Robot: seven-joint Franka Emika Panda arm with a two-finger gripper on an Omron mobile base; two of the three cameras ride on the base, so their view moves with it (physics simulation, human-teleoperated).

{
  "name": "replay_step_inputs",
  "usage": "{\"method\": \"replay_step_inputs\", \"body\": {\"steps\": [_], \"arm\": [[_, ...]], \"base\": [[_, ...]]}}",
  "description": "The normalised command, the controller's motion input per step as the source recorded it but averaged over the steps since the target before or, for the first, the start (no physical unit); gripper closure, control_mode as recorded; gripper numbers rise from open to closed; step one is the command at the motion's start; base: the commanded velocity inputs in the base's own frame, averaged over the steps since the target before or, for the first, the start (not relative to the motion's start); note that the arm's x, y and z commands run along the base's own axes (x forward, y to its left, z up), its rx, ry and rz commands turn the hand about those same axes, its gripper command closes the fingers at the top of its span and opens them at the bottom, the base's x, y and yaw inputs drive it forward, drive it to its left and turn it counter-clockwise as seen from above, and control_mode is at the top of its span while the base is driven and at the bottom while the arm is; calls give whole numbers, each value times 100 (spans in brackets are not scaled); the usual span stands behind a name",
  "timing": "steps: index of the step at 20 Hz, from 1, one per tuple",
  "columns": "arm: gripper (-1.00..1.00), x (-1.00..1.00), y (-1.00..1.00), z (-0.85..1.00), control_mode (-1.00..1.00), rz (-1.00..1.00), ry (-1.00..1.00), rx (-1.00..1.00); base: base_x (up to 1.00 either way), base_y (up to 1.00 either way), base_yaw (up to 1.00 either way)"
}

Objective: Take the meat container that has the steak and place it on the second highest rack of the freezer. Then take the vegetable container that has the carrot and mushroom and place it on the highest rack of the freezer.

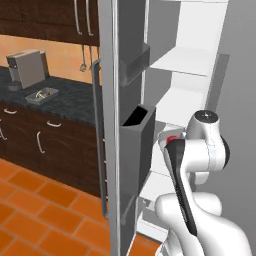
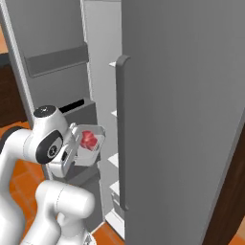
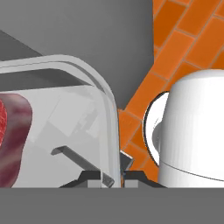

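Pinched on the rim of the meat container (image 3: 65, 127), the gripper (image 3: 114, 174) has its two dark tips pressed against the thin wall of the tray, one on each side, in the hand view. Inside that pale tray lies the red steak (image 2: 88, 139), and the right base view shows the tray held tilted in the air at the arm's wrist, just in front of the open freezer (image 2: 182, 95) and beside its white shelves. On the dark counter (image 1: 70, 100) to the left, well apart, sits the vegetable container (image 1: 42, 95).
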Motion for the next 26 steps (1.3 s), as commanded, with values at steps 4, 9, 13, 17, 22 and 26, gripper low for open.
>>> {"method": "replay_step_inputs", "body": {"steps": [4,9,13,17,22,26], "arm": [[100,0,0,0,100,0,0,0],[100,0,0,0,100,0,0,0],[100,0,0,0,100,0,0,0],[100,0,0,0,100,0,0,0],[100,0,0,0,100,0,0,0],[100,0,0,0,100,0,0,0]], "base": [[51,17,2],[50,10,1],[59,2,0],[60,0,0],[3,10,0],[0,0,0]]}}
